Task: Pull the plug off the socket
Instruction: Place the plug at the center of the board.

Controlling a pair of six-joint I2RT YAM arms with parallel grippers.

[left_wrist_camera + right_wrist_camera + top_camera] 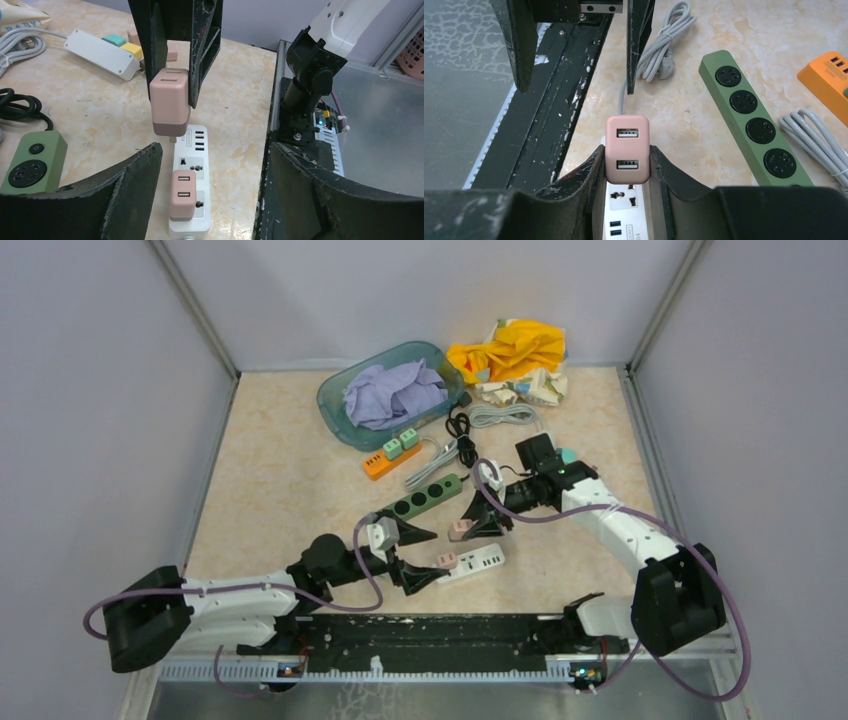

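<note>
My right gripper [626,167] clamps the pink plug [170,102], seemingly lifted just clear of the white power strip [194,150]. My left gripper [418,558] stands wide beside it. Next: pass the plug to my left gripper.

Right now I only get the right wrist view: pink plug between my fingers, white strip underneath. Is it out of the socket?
Observer: Left wrist view shows the pink plug hanging above the white strip; it looks clear of it.
Operator: Anything else plugged into that strip?
Observer: Yes, a second pink plug sits in it, nearer the cord end.
Operator: Where's the left gripper?
Observer: The left gripper is open, held well above the table, facing the plug in the right gripper.
</note>
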